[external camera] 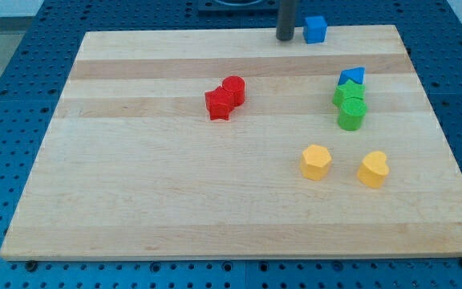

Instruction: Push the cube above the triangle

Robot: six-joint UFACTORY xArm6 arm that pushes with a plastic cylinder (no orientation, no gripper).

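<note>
Flanking blue cube (315,30): my tip (285,38)

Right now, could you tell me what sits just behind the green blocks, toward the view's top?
A blue triangle touches the upper green block; its base is hidden by that block. Farther back stands the blue cube, with my tip just left of it.

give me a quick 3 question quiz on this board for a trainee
1. True or false: my tip is at the view's left of the blue cube.
2. Which block touches the blue triangle? A red star B green star C yellow heart
3. Fill in: the red cylinder sits against the red ____.

Key: 1 true; 2 B; 3 star
</note>
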